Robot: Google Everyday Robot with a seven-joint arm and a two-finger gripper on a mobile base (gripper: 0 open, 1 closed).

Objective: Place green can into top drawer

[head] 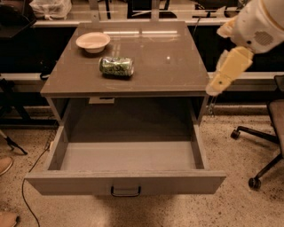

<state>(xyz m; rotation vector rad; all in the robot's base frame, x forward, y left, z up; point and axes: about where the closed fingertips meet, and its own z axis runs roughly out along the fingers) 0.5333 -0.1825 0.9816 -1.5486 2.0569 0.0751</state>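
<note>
The green can (116, 66) lies on its side on the cabinet top (168, 71), left of centre and just in front of the cream bowl (92, 42). The top drawer (124, 182) is pulled wide open below the cabinet top; its inside shows only its bare floor, and a dark loop handle (125, 191) sits at the middle of its front panel. My gripper (214, 88) hangs at the end of the cream arm (259, 26) by the cabinet's right front corner, well to the right of the can and apart from it.
An office chair base with castors (262, 150) stands on the floor at the right. A shoe (5, 165) and a cable (31, 177) lie on the speckled floor at the left. A white bag (49, 8) sits on a counter behind the cabinet.
</note>
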